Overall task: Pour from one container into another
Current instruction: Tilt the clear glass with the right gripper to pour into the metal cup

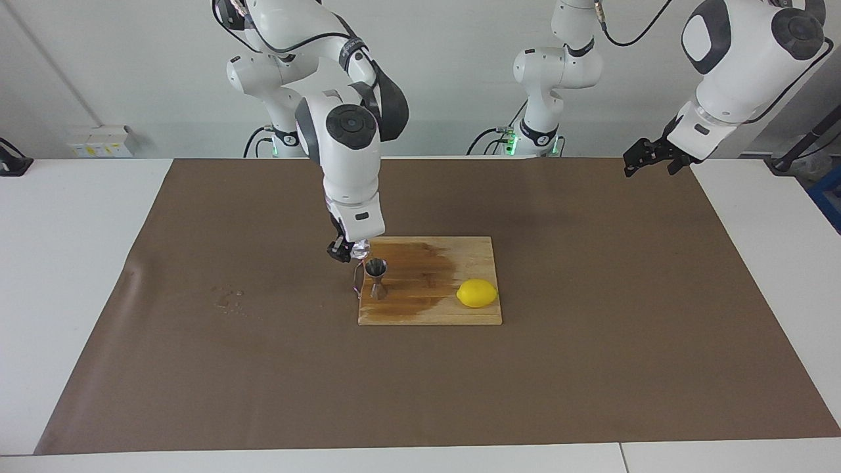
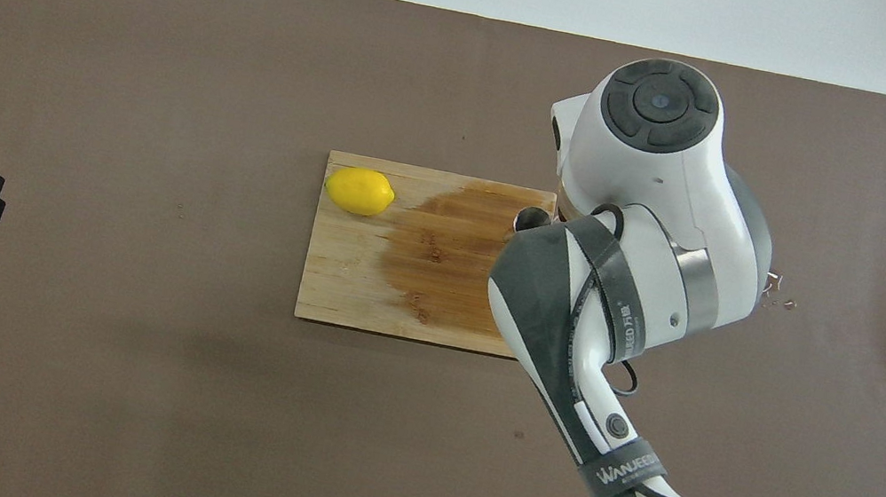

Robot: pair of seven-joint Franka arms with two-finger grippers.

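The small clear glass cup (image 1: 360, 249) is in the air with my right gripper (image 1: 348, 250) shut on it, just over the corner of the wooden board (image 1: 460, 253) at the right arm's end. I cannot tell how far the cup is tilted. The metal jigger (image 1: 376, 278) stands upright on the board, right below and beside the cup. From overhead, the right arm covers the cup, and only the jigger's rim (image 2: 528, 219) peeks out. My left gripper (image 1: 632, 164) waits open and empty above the middle of the mat's left side.
A yellow lemon (image 1: 477, 293) lies on the board's other end. A dark wet patch (image 1: 420, 276) spreads across the board around the jigger. A few drops (image 1: 227, 302) sit on the brown mat (image 1: 591, 341) toward the right arm's end.
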